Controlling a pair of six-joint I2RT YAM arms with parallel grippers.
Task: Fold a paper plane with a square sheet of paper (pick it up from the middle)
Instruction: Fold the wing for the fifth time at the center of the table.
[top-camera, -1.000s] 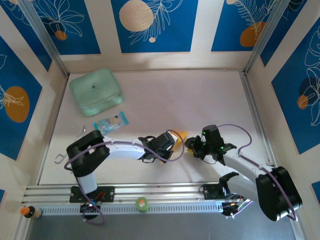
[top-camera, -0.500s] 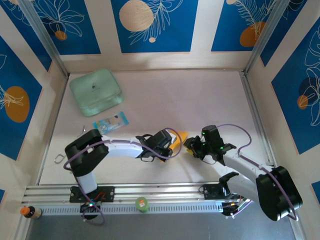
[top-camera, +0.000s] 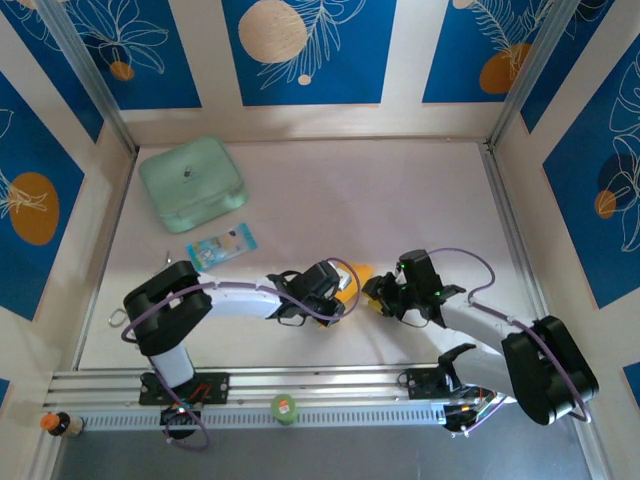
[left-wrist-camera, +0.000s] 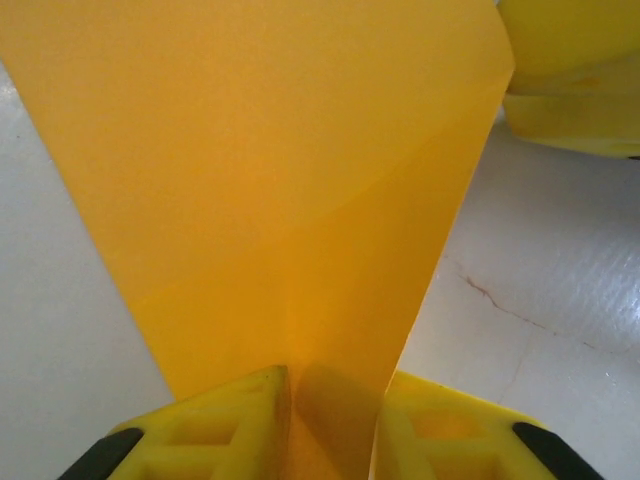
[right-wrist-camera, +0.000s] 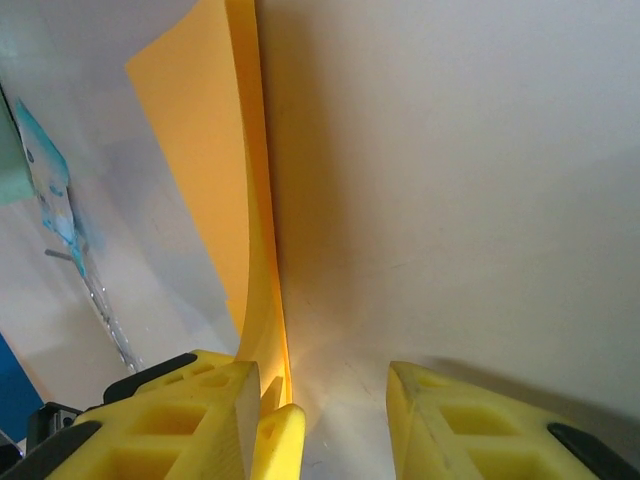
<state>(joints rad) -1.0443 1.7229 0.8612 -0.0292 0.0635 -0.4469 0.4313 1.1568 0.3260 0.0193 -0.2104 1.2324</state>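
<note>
**A:** What is the top view telling you?

**B:** You are seeing both arms meeting over the tabletop (top-camera: 420, 190), about midway between its left and right edges and close to its near edge. The left gripper (top-camera: 343, 287) and the right gripper (top-camera: 377, 295) are facing each other. The square sheet of paper (top-camera: 358, 271) is poking out between them. The mint-green box (top-camera: 190, 183) is sitting by the far left corner and the blue-and-white packet (top-camera: 222, 245) near the left edge, both well apart from the work.

**A:** And the left wrist?

**B:** The square sheet of paper (left-wrist-camera: 260, 150) is rising out of the gap of the left gripper (left-wrist-camera: 335, 405). A slanting line of shade is crossing it, which I am reading as a fold. The fingers (left-wrist-camera: 230, 425) are standing apart with the narrow end of the paper lying between them, and I am seeing no pinch.

**A:** The right wrist?

**B:** There the square sheet of paper (right-wrist-camera: 200, 130) is showing nearly edge-on as two curving layers. It is leaning against one finger (right-wrist-camera: 190, 415) of the right gripper (right-wrist-camera: 320, 405). The other finger is standing well clear, so those jaws are apart and clamping nothing.

**A:** So how far along are you?

**B:** I am judging you early in the task. The paper is standing up on edge with perhaps one fold made. No pointed dart is showing yet, so the nose folds, the centre crease and the wings are all waiting for you.
</note>
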